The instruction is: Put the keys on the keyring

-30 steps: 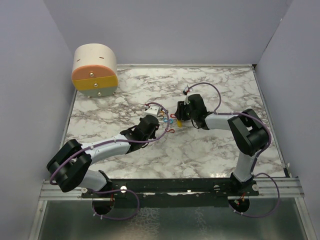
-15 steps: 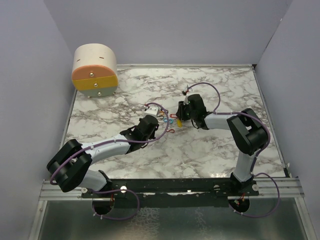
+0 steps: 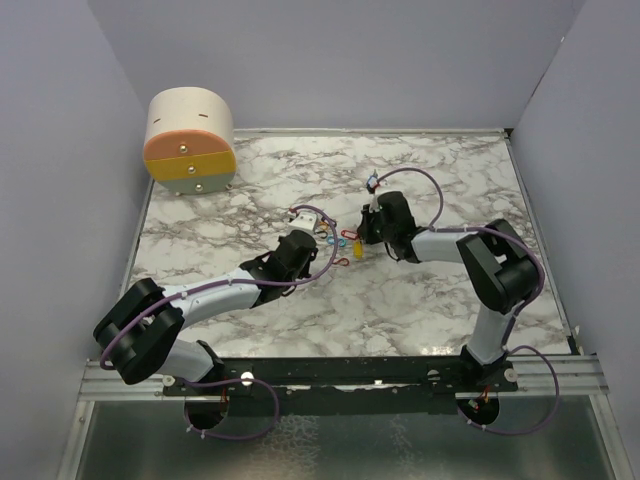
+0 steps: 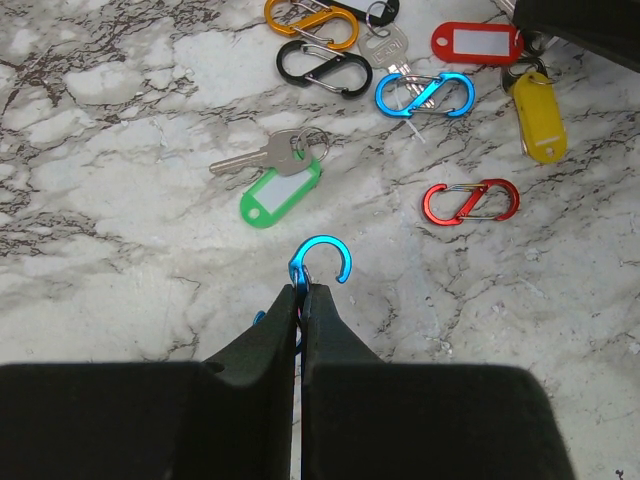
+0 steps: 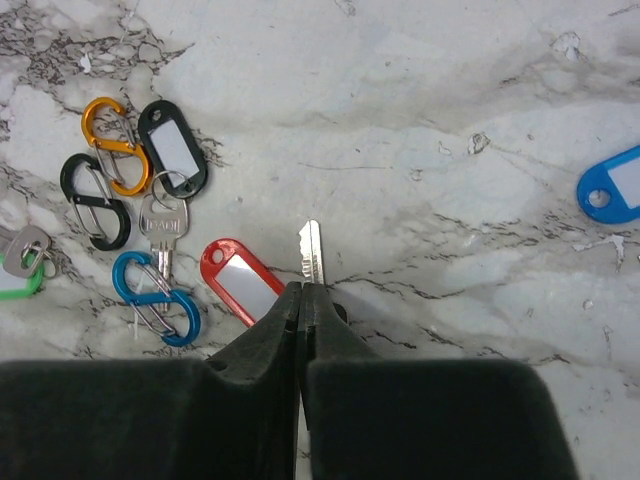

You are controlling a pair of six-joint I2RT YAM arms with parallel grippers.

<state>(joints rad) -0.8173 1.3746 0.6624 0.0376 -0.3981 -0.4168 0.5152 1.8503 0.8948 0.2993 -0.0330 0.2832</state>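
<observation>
On marble table (image 5: 450,100), silver key (image 5: 312,250) protrudes from right hand (image 5: 301,291).

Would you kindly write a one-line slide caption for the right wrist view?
Right fingers closed on a silver key, red tag just to their left, marble tabletop beneath.

Red tag (image 5: 238,282), yellow tag (image 4: 538,117) (marbled table (image 4: 100,230))

Keys (image 4: 283,193) and clips (image 4: 425,93) lie clustered on the surface (image 3: 420,300) between the left claw (image 4: 300,295), one clip (image 4: 320,262) in it, and the right claw (image 5: 301,292), one key (image 5: 313,250) in it. A box (image 3: 190,140) stands at the far left corner, well apart.
</observation>
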